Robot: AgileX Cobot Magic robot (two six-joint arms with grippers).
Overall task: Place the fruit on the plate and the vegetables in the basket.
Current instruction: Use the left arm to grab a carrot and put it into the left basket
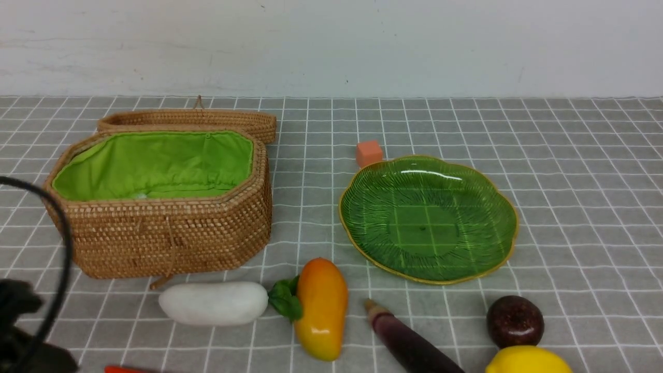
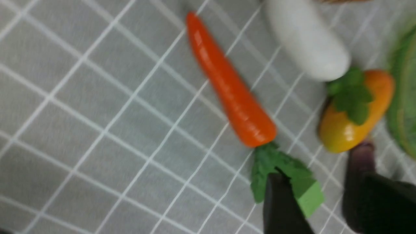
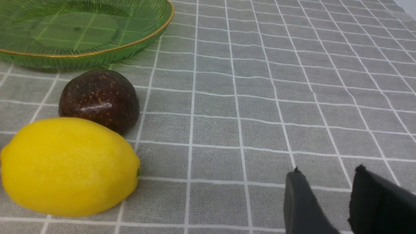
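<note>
- Progress: nothing sorted yet, by my reading. The plate (image 1: 430,217) is bare. The basket (image 1: 160,223) stands open with its lid (image 1: 186,120) lying behind it. I see only green lining (image 1: 155,166) inside, though the near wall hides part of the floor.
- Fruit, count 3, all on the cloth (image 1: 570,155): mango (image 1: 321,308) near the plate's front left; maroon fruit (image 1: 514,321) and lemon (image 1: 528,361) close together before its right side, contact unclear.
- Vegetables, count 3, all on the cloth: radish (image 1: 212,303) just in front of the basket, its leaves (image 1: 285,300) against the mango; eggplant (image 1: 409,342) between mango and maroon fruit; carrot (image 2: 230,84) nearest me, on the left.
- Also 1 plate, 1 basket, 1 lid, and 1 orange cube (image 1: 369,153) at the plate's far rim.
- Left gripper (image 2: 323,182): jaws apart, gripping nothing, over the carrot's leafy end.
- Right gripper (image 3: 328,175): jaws apart, empty, low over bare cloth beside the lemon.
- Remaining: all six placements.
</note>
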